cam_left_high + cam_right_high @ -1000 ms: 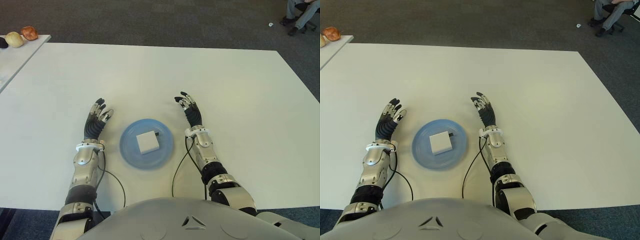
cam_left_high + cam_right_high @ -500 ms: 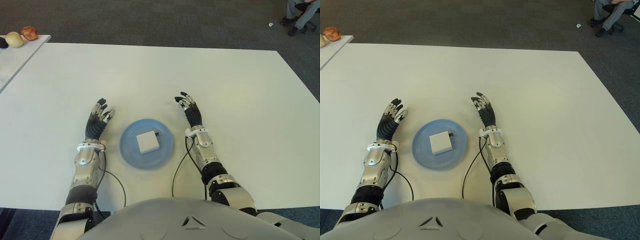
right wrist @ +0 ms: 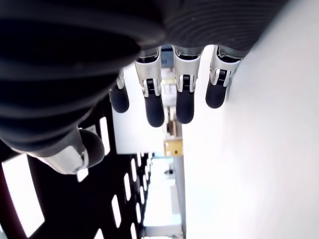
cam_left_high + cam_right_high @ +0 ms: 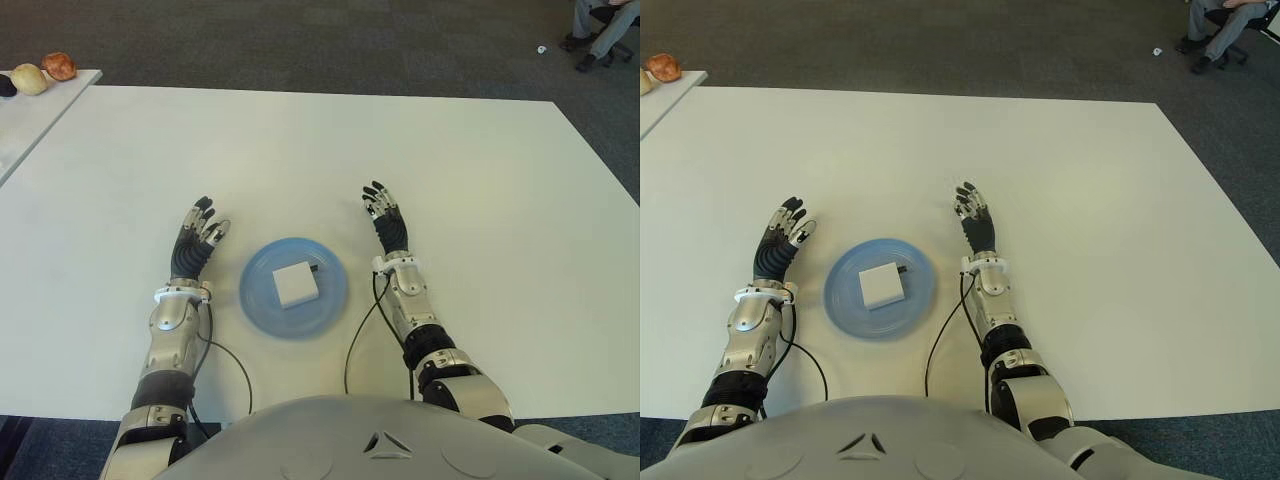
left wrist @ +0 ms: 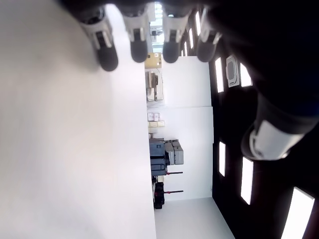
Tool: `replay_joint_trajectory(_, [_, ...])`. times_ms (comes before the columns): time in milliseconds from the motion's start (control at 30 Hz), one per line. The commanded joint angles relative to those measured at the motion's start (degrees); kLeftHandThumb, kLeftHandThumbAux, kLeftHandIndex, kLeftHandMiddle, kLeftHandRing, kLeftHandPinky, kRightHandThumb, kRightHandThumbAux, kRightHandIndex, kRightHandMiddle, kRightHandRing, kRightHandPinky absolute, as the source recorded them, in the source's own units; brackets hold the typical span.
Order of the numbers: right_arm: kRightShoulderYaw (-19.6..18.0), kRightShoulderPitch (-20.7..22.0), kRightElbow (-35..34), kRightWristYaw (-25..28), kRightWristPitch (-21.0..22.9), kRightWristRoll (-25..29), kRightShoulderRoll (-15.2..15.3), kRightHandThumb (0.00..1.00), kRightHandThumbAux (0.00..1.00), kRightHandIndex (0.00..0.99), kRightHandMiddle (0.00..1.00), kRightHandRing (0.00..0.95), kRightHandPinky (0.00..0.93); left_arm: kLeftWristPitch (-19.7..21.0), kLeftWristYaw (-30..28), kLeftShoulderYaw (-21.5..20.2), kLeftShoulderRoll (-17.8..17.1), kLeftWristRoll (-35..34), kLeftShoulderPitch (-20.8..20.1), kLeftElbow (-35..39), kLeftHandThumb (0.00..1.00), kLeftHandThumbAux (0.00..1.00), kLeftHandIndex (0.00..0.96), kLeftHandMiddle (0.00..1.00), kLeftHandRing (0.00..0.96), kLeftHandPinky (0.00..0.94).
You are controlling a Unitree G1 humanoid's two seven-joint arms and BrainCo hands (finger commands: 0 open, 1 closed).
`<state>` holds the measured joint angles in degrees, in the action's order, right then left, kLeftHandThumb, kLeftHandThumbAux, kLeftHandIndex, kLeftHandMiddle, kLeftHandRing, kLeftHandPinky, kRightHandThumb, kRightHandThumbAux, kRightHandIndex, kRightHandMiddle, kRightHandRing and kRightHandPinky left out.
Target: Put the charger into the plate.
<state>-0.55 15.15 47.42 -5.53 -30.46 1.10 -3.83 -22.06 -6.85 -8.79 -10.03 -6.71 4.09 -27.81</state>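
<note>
**Charger already seated in the plate: clear away cleanly**

Charger [image 4: 296,283], a flat white block with a dark stub on its far right edge, lies near the middle of the blue plate [image 4: 262,305], well inside the rim. By the look of it the placement is done, and what remains is only to keep it that way.

The left hand [image 4: 195,240] shows to the left of the plate and the right hand [image 4: 387,220] to its right, both apart from the rim. Each has its fingers stretched out and relaxed, holding nothing; the wrist views confirm empty, straightened fingers [image 3: 183,102] above bare table [image 4: 470,200].

To finish well, any retreat should go outward and away from the plate, keeping the forearm cables from dragging across its edge and nudging it.
</note>
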Motion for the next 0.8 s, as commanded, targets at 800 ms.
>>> replay_joint_trajectory(800, [-1.1,-3.0,4.1,-5.8,0.3,1.4,-5.0,0.012,0.628,0.065,0.068,0.047,0.079,2.5,-1.1,0.8,1.2,0.3,2.5,-4.1,0.000,0.598,0.010,0.033,0.014,0.023])
